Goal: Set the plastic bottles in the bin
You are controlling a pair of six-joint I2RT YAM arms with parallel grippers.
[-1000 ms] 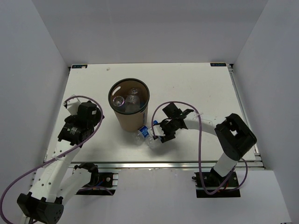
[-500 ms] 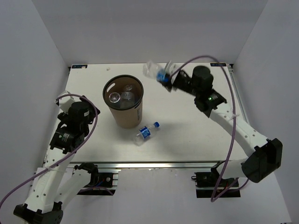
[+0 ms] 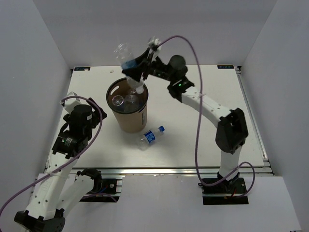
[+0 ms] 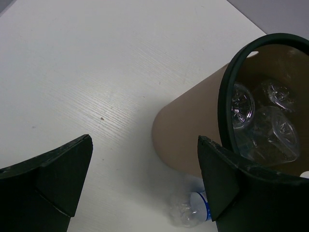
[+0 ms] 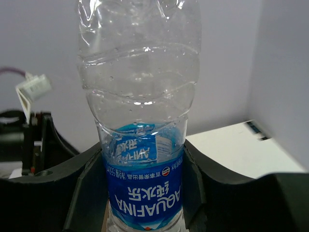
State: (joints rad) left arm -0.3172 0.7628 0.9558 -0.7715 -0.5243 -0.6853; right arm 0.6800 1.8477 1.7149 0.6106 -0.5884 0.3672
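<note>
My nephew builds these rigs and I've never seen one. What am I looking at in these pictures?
Two white-and-black robot arms are bolted at the near edge of a white table. One picture looks down from above; the other two come from a camera on each wrist. A tall brown cardboard bin stands on the table, with clear crinkled plastic bottles already inside. One blue-capped bottle lies on the table beside it. The right gripper is shut around the blue label of a raised bottle, up in the air by the bin's opening. The left gripper is open and holds nothing.
</note>
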